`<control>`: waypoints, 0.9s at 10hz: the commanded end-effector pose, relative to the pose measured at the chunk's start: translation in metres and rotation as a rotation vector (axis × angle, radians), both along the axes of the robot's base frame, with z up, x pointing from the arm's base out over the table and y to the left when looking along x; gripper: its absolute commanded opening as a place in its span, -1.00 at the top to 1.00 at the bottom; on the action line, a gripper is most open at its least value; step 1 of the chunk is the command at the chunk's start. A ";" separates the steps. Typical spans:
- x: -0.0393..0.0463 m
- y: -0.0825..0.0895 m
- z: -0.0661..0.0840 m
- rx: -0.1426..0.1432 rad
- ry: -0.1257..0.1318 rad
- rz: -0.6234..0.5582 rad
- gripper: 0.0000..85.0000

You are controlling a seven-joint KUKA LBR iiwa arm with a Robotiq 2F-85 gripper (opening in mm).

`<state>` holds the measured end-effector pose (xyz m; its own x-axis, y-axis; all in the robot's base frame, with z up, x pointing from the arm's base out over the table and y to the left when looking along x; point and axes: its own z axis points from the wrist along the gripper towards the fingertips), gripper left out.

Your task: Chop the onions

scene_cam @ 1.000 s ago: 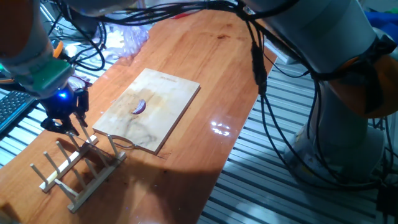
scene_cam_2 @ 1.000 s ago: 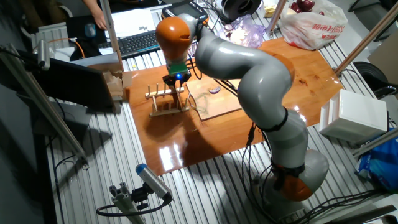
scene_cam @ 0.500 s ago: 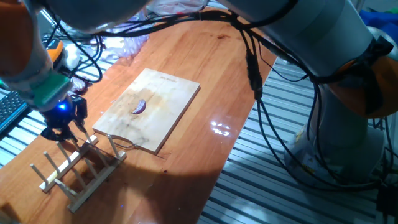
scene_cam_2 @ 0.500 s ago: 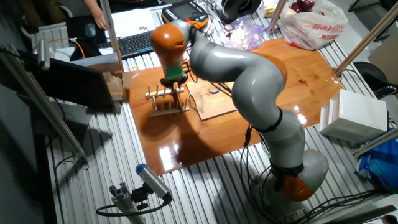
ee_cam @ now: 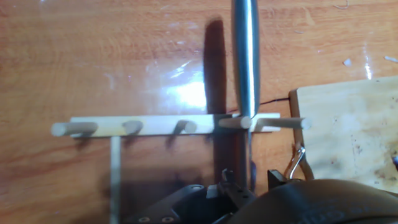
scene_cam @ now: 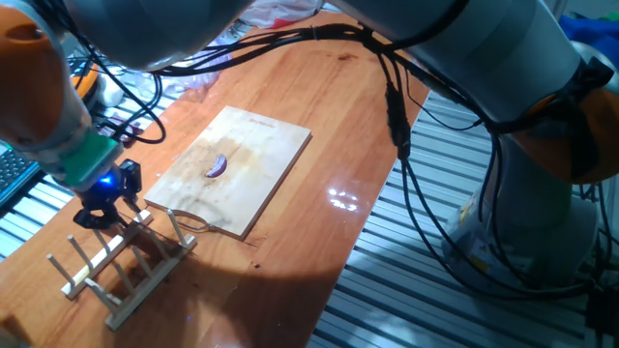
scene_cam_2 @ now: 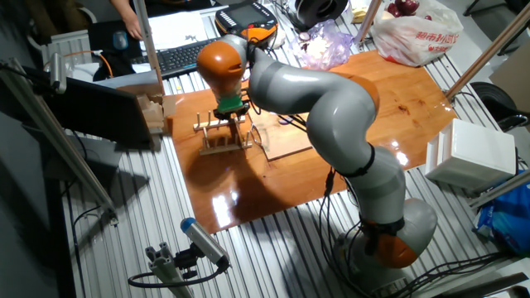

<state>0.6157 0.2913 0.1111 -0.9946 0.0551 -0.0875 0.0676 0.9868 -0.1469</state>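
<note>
One small purple onion wedge point(scene_cam: 215, 166) lies near the middle of the wooden board point(scene_cam: 261, 145). My gripper point(scene_cam: 102, 215) hangs low over the far end of the wooden peg rack point(scene_cam: 126, 261), left of the board and well away from the onion. In the hand view a steel knife point(ee_cam: 245, 56) lies across the rack point(ee_cam: 155, 124) between two pegs. Its thin end runs between my dark fingertips point(ee_cam: 227, 179), which stand a little apart on either side of it. The gripper point(ee_cam: 252, 180) looks open. The arm hides the onion in the other fixed view.
A wire loop point(scene_cam: 189, 220) sticks out of the board's near corner beside the rack. Cables and a clear plastic bag point(scene_cam: 208, 58) lie at the table's far left. A keyboard point(scene_cam_2: 178, 54), a shopping bag point(scene_cam_2: 414, 29) and a white box point(scene_cam_2: 468, 153) ring the table.
The gripper has dropped and shifted slightly towards the rack's near end, coming closer to the pegs. The onion wedge and the board have not moved.
</note>
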 end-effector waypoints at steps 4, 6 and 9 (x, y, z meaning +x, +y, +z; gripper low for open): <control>0.0042 -0.004 -0.012 -0.015 0.027 0.006 0.20; 0.0041 -0.005 -0.014 -0.007 0.036 0.007 0.20; 0.0038 -0.008 -0.021 0.002 0.028 0.016 0.60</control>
